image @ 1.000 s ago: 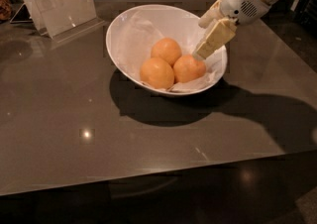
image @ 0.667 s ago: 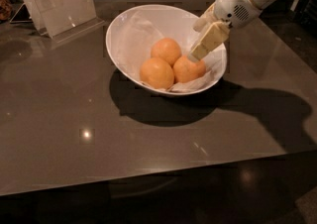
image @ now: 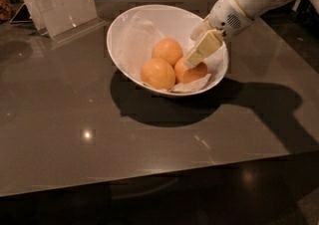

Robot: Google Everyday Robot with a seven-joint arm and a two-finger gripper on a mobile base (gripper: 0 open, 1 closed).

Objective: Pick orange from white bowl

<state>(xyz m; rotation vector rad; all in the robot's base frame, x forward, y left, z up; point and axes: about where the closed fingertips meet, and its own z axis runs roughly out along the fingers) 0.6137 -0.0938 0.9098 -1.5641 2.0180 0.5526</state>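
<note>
The white bowl (image: 124,35) stands tilted on the dark table, lined with crumpled white paper. Three oranges lie in it. The orange (image: 194,73), the redder one, is at the right, next to the rim. Two paler oranges lie at the back (image: 167,50) and front left (image: 157,73). My gripper (image: 195,49) reaches in from the upper right on a white arm, right over the orange. Its fingers are apart, and the lower cream finger (image: 203,49) covers the top of the orange. Nothing is held.
A clear stand with a paper sign (image: 57,0) is at the back left of the table (image: 75,134). The table's front edge runs across the bottom of the view. The arm casts a shadow to the right of the bowl.
My gripper has moved down and a little left, from above the bowl's right rim to the top of the right orange. The oranges and bowl have not moved.
</note>
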